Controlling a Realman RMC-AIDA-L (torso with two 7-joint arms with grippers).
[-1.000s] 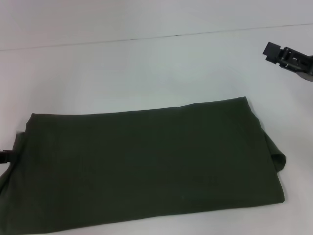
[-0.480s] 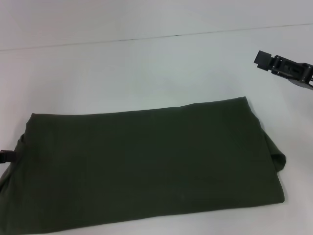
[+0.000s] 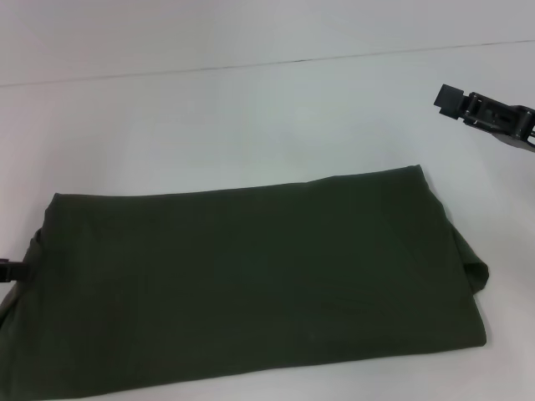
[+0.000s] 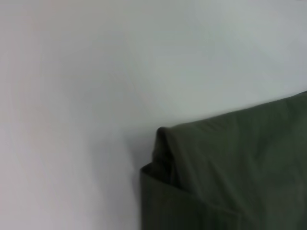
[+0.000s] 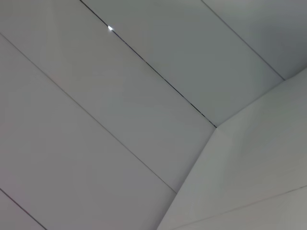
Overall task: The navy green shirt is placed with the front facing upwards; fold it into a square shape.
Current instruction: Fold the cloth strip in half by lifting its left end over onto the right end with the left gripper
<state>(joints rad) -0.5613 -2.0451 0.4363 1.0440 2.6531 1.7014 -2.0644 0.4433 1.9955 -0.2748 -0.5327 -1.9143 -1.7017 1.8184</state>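
A: Where is the navy green shirt point(image 3: 251, 288)?

B: It fills the lower half of the head view, folded into a long band on the white surface point(image 3: 251, 117), plain dark side up. No lettering or label can be read anywhere on it (only bare cloth).

A: And its ends?

B: At lower right a flap sticks out past the fold. The left wrist view shows a layered corner of the shirt point(image 4: 225, 167) with a small tuck, lying on the surface.

A: The hands?

B: The left hand point(image 3: 12, 271) is a dark tip at the left edge, touching the cloth's end; I cannot tell its grip. The right hand point(image 3: 451, 98) hangs in the upper right, apart from the shirt, grip also unclear.
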